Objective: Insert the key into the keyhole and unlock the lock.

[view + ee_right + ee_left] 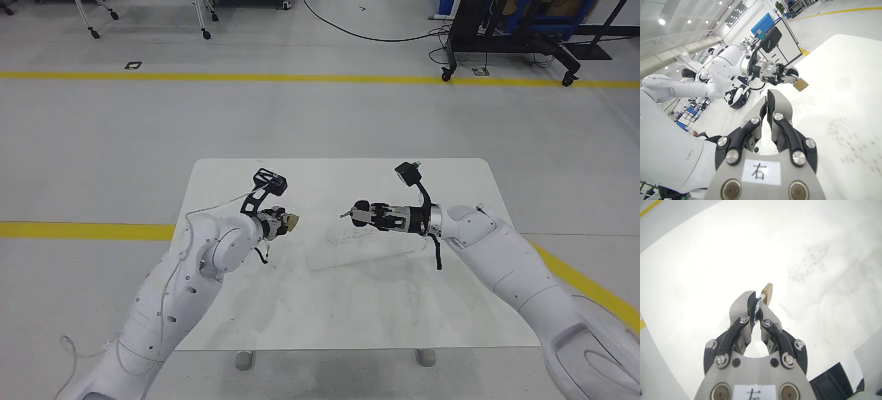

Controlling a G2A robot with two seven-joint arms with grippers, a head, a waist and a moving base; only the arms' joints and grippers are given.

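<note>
Top view: one lock (291, 220) clamped in left gripper (281, 222); right gripper (354, 213) closed, apart.

Counted one brass lock (800, 84), toward 10 o'clock of the middle of the desk (350, 300). Counted two grippers: the left gripper (757, 303) clamped on that lock, the right gripper (768, 95) toward 12 o'clock, fingers pressed together. Counted one desk, white.
</note>
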